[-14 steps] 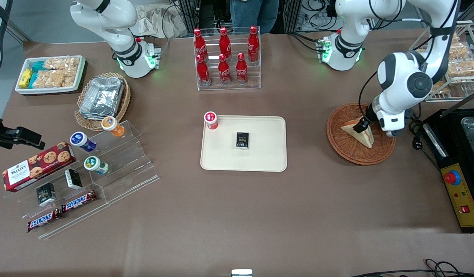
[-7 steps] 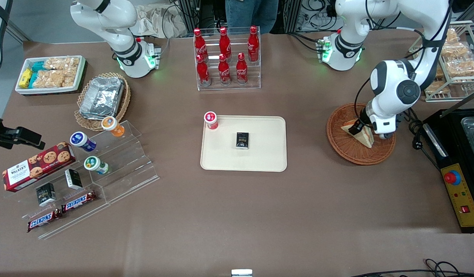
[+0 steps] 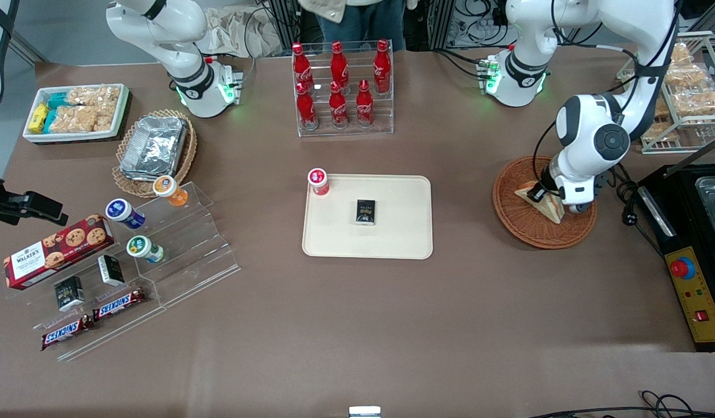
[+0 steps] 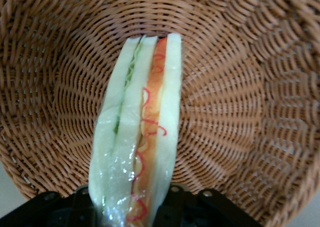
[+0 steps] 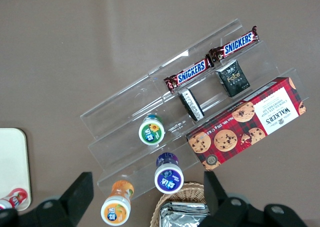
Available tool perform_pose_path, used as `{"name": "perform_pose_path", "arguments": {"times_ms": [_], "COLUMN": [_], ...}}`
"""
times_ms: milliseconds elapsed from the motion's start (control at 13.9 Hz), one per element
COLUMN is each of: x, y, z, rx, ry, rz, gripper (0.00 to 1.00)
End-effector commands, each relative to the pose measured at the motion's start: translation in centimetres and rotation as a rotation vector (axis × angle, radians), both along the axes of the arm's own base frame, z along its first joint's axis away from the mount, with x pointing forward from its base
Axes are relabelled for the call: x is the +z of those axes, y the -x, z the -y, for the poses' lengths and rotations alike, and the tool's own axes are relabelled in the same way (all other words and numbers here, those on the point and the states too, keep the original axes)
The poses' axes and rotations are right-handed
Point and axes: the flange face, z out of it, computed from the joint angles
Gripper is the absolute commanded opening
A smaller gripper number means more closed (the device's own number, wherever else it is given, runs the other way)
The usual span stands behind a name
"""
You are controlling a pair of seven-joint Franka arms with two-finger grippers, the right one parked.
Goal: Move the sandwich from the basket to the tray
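Left wrist view: sandwich [image 4: 137, 137] stands on edge in the basket [image 4: 240, 102], clamped between the gripper [image 4: 131, 207] fingers. Tray [image 3: 404, 232] lies toward the table's middle, well apart. Legible labels toward the parked arm's end: Snickers bars [image 5: 190, 74], Walker's cookie box [image 5: 247, 122].

Legible text: "SNICKERS" on two brown wrapped chocolate bars [image 5: 189, 73] [image 5: 233, 44]; "WALKER'S" on the red rectangular cardboard biscuit box [image 3: 57, 249]; "Coca-Cola" script on the red bottles [image 3: 338, 110] in the clear acrylic rack.
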Motion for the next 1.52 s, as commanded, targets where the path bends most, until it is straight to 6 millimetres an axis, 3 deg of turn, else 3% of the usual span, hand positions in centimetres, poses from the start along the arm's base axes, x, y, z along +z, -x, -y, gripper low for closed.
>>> {"name": "perform_pose_path", "arguments": {"times_ms": [0, 144, 289, 433, 505, 649, 722, 794, 1010, 1299, 1443], "x": [7.5, 13.2, 19.2, 24.0, 26.8, 29.6, 30.1, 29.7, 28.1, 24.4, 20.3], "y": [-0.6, -1.3, -1.1, -1.4, -1.6, -2.3, -2.3, -2.6, -1.2, 0.2, -0.2], "z": [2.1, 3.0, 5.6, 6.4, 8.3, 10.4, 12.6, 13.7, 20.4, 28.5, 30.7], "rx": [-0.064, -0.154, -0.24, -0.368, -0.45, -0.556, -0.636, -0.675, -0.733, -0.753, -0.787], "ry": [-0.01, 0.009, 0.011, 0.025, 0.058, 0.1, 0.102, 0.109, 0.153, 0.147, 0.166], "rz": [0.04, 0.008, 0.059, 0.07, 0.058, 0.032, 0.032, 0.023, 0.02, 0.048, 0.019], "gripper": [0.0, 0.0, 0.0, 0.0, 0.0, 0.0, 0.0, 0.0, 0.0, 0.0, 0.0]}}
